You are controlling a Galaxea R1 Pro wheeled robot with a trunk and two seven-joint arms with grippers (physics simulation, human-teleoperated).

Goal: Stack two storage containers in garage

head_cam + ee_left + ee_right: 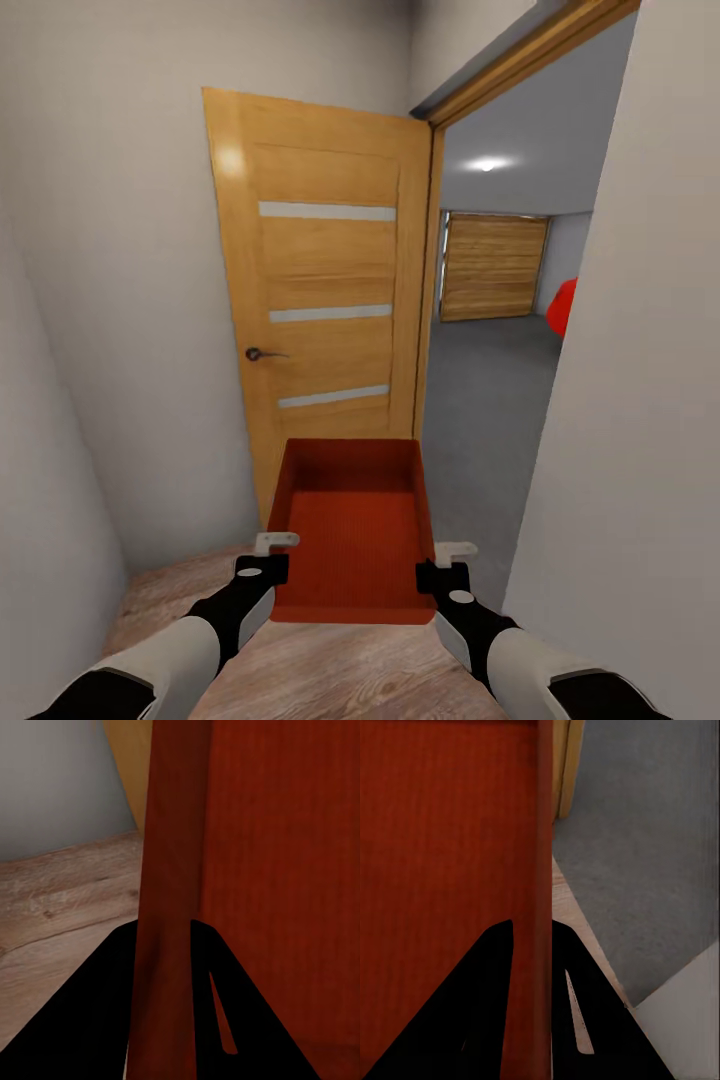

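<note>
I hold one orange-red storage container (355, 530) level in front of me, above light wood planks at an open doorway. My left gripper (268, 560) is shut on its left wall and my right gripper (445, 565) on its right wall. The left wrist view has that wall (169, 870) running between the black fingers (90, 1020). The right wrist view has the opposite wall (544, 855) clamped between its fingers (585, 1020). The bin is empty. Through the doorway lies the garage with its dark grey floor (485, 400). A red shape (562, 306) shows there, mostly hidden by the right wall.
An open wooden door (320, 290) with three pale strips and a handle (262, 354) stands just ahead on the left. A pale wall (640, 400) is close on the right, and another pale wall (60, 480) on the left. A panelled garage door (495, 266) stands at the back.
</note>
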